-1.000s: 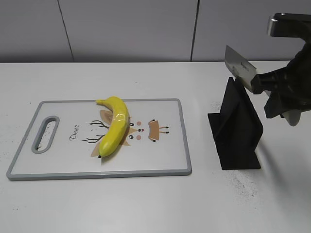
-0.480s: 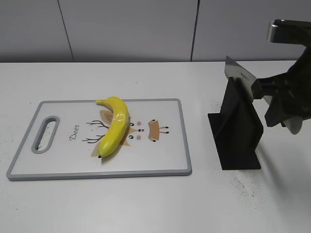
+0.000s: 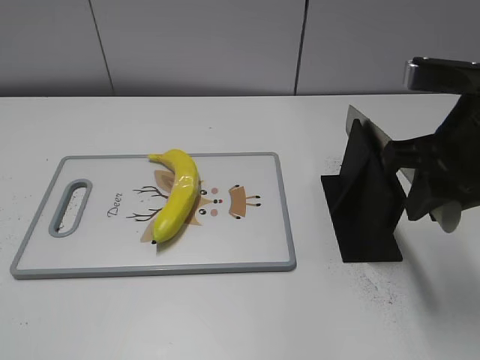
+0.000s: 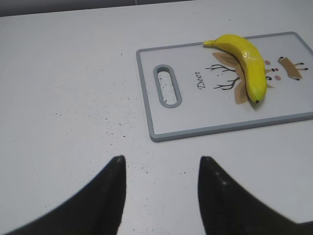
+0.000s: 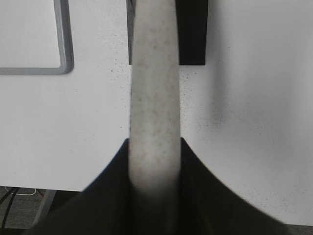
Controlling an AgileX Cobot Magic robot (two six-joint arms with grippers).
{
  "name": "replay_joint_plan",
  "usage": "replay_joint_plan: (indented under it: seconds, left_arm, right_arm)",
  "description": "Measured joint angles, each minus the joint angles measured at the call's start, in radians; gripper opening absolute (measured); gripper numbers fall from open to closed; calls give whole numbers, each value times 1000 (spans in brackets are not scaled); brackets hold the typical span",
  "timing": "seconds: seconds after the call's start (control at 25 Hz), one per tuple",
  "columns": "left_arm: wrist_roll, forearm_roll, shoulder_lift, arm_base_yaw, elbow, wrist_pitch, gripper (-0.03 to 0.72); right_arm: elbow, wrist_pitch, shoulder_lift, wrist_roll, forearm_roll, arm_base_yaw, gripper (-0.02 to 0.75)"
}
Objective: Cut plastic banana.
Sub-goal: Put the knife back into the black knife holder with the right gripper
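Observation:
The plastic banana is glossy yellow and lies on the white cutting board, near its middle, dark tip toward the front. It also shows in the left wrist view. My right gripper is shut on the pale speckled handle of a knife. The knife's blade sits low in the slot of a black knife stand, right of the board. My left gripper is open and empty over bare table, to the board's left and apart from it; it is out of the exterior view.
The cutting board has a grey rim and a handle slot at its left end; its corner shows in the right wrist view. The stand's base is to the left of the knife handle. The white table is speckled with dark specks.
My right gripper has moved down with the knife, and the blade has sunk lower into the black stand. The banana and board have not moved.

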Motion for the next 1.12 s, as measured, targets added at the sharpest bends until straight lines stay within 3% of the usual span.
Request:
replay_joint_plan:
  seconds: [0.2,0.28,0.44,0.56,0.8,1.12]
  left_arm:
    - [0,-1,0,0,0,0,459]
    - [0,-1,0,0,0,0,456]
    - [0,-1,0,0,0,0,448]
    - [0,-1,0,0,0,0,448]
    - [0,-1,0,0,0,0,439]
    - [0,-2,0,0,0,0,438]
  right_arm:
    - [1,7,6,0,13,0,162]
    - [1,15,6,0,13,0,205]
    - [2,23,6,0,16,0,473]
    - [2,10,4,0,17,0,612]
    - [2,-85,-83,-19,9,0,647]
    - [-1,-157,-349,-266,-77,0,603]
